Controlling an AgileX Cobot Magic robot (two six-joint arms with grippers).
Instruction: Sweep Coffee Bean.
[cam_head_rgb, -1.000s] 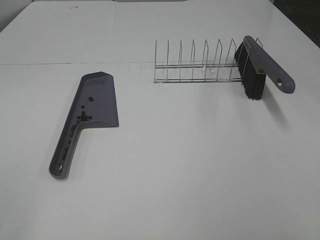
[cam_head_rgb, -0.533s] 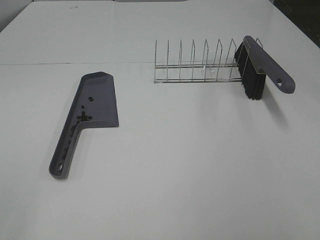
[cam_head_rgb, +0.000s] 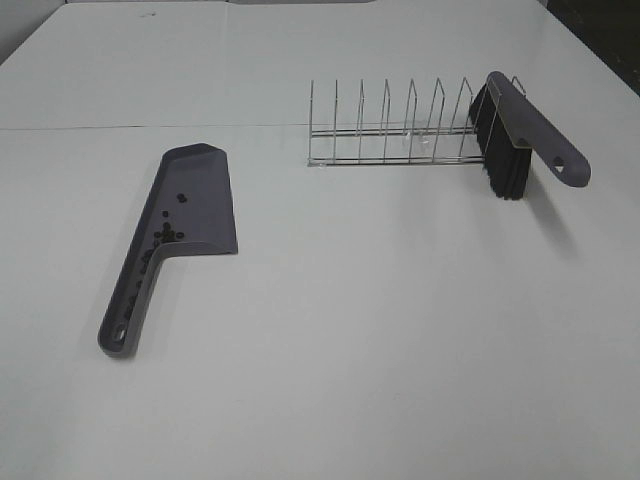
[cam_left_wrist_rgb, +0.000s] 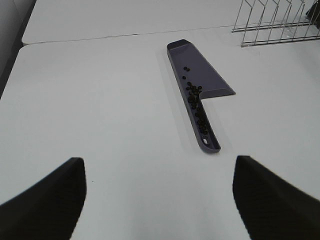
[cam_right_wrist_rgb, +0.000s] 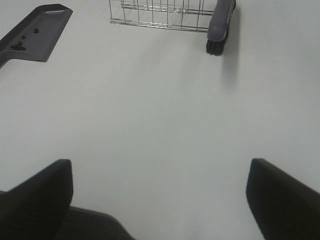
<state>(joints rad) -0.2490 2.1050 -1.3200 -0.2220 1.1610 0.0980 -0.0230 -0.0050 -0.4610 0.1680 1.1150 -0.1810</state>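
Lying at about 9 o'clock on the tabletop (cam_head_rgb: 400, 330) in the high view, the grey dustpan (cam_head_rgb: 195, 195) is found flat, with its handle pointing toward 7 o'clock. The coffee bean (cam_head_rgb: 165, 232) lot is held inside it. Most beans are bunched where the pan narrows into the handle, a few are scattered higher on the pan floor, and a line of them runs down the handle channel, as the left wrist view confirms. No loose beans can be made out elsewhere on the surface.

The brush (cam_head_rgb: 520, 130) is propped against the end of the wire rack (cam_head_rgb: 390, 130) at about 1 o'clock, bristles down.

The left pincer (cam_left_wrist_rgb: 159, 160) is spread, with nothing between its fingers. The right pincer (cam_right_wrist_rgb: 159, 161) is likewise spread and empty. Neither is near any object.

Hazards noted:
- Beans in the handle channel could be crushed or flicked out if the handle is gripped there.
- The pan is shallow and open at its lip, so beans could be spilled back onto the surface by any tilt toward that lip, or by a jolt on lifting.
- The brush is only leaning, so it could be toppled, or the light rack dragged along, by a sideways nudge.
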